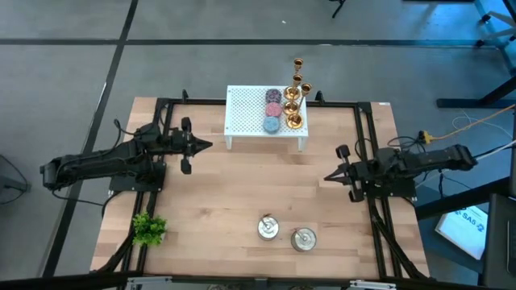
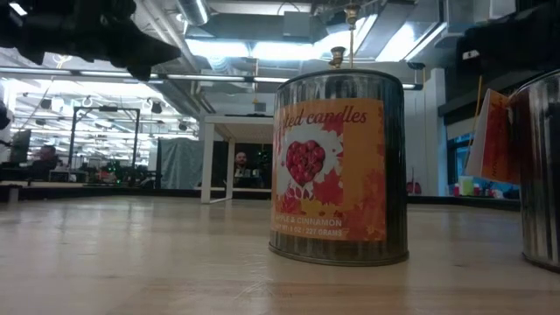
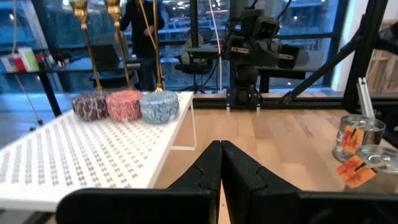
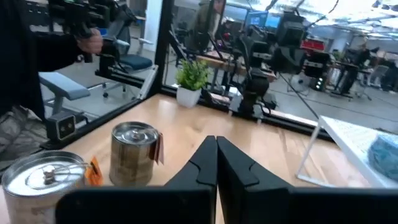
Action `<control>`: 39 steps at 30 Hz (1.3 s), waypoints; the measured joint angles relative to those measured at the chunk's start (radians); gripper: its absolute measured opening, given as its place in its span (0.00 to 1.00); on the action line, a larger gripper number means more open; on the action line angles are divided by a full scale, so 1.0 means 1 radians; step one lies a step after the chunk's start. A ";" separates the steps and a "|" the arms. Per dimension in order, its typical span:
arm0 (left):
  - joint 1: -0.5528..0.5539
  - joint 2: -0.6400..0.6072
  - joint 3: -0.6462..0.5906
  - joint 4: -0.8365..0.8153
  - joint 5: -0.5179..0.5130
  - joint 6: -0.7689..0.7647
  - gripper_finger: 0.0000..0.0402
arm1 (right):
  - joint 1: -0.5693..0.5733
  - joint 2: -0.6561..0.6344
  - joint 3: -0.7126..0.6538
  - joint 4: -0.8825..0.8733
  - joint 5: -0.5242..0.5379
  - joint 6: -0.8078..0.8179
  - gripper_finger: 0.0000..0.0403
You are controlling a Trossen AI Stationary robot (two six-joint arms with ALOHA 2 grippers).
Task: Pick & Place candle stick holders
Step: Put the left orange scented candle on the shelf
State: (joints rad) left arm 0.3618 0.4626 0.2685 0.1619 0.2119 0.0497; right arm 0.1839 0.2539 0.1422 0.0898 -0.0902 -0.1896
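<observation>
On the white stand's right edge, far centre of the table: 3 brass holders in a row, beside 3 candles. Left gripper and right gripper, both pressed together, empty, well apart from them. Advice: spread the fingers first, approach 1 stem squarely, avoid tipping neighbours. Low view: a tin blocks the stand. Left wrist view crops holder tops.
</observation>
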 joint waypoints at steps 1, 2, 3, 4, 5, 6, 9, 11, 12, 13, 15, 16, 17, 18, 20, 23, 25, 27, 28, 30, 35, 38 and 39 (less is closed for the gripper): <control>0.000 0.000 0.000 -0.001 0.000 -0.010 0.01 | -0.010 -0.009 -0.008 -0.004 0.000 0.002 0.00; 0.000 -0.001 0.000 0.000 0.000 -0.015 0.01 | -0.021 -0.016 -0.018 -0.007 0.000 0.002 0.00; 0.000 -0.001 0.000 0.001 0.000 -0.026 0.01 | -0.033 -0.025 -0.031 -0.008 0.000 0.002 0.00; 0.000 -0.001 0.000 0.000 0.000 -0.038 0.01 | -0.045 -0.035 -0.047 -0.008 0.000 0.003 0.00; 0.000 0.000 0.000 0.000 0.000 -0.048 0.01 | -0.057 -0.047 -0.064 -0.006 0.000 0.006 0.00; 0.000 0.000 0.000 0.000 0.000 -0.058 0.01 | -0.068 -0.059 -0.082 0.004 -0.002 0.013 0.00; 0.000 -0.001 0.000 0.000 0.000 -0.078 0.01 | -0.098 -0.095 -0.135 0.063 -0.037 0.015 0.00; 0.000 -0.001 0.000 0.003 -0.005 -0.071 0.01 | -0.117 -0.113 -0.134 0.028 -0.060 0.018 0.00; 0.000 0.000 0.000 0.010 -0.007 -0.060 0.01 | -0.126 -0.121 -0.134 0.012 -0.065 0.017 0.00; 0.000 0.000 0.000 0.023 -0.007 -0.053 0.01 | -0.133 -0.128 -0.134 -0.005 -0.068 0.017 0.00; -0.001 0.002 0.000 0.059 -0.008 -0.055 0.03 | -0.149 -0.138 -0.134 -0.046 -0.063 0.017 0.00; -0.002 0.003 0.000 0.073 -0.008 -0.069 0.04 | -0.155 -0.139 -0.134 -0.058 -0.052 0.017 0.00; -0.003 0.005 0.000 0.081 -0.007 -0.083 0.05 | -0.160 -0.139 -0.134 -0.058 -0.041 0.014 0.00; -0.005 0.010 0.000 0.087 -0.008 -0.092 0.06 | -0.166 -0.139 -0.134 -0.058 -0.034 0.001 0.00; -0.013 0.027 0.017 0.073 -0.010 -0.097 0.10 | -0.172 -0.138 -0.134 -0.064 -0.009 -0.013 0.00; -0.034 0.079 0.069 0.024 -0.029 -0.092 0.18 | -0.177 -0.138 -0.134 -0.079 0.070 -0.010 0.00; -0.056 0.127 0.116 -0.019 -0.047 -0.080 0.24 | -0.177 -0.138 -0.134 -0.079 0.104 0.006 0.00; -0.085 0.179 0.164 -0.056 -0.060 -0.048 0.30 | -0.177 -0.138 -0.134 -0.079 0.109 0.013 0.00; -0.101 0.209 0.189 -0.069 -0.062 -0.029 0.33 | -0.177 -0.138 -0.134 -0.079 0.109 0.014 0.00; -0.137 0.261 0.235 -0.084 -0.063 -0.002 0.39 | -0.177 -0.138 -0.134 -0.079 0.092 0.016 0.00; -0.235 0.388 0.330 -0.133 -0.094 -0.004 0.53 | -0.177 -0.138 -0.133 -0.077 0.064 0.017 0.00; -0.313 0.482 0.386 -0.156 -0.150 -0.010 0.59 | -0.177 -0.138 -0.133 -0.076 0.064 0.017 0.00; -0.344 0.515 0.410 -0.166 -0.168 -0.010 0.61 | -0.177 -0.138 -0.133 -0.076 0.064 0.017 0.00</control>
State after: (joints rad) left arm 0.0183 0.9779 0.6780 -0.0045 0.0441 0.0396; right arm 0.0071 0.1162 0.0093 0.0139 -0.0265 -0.1722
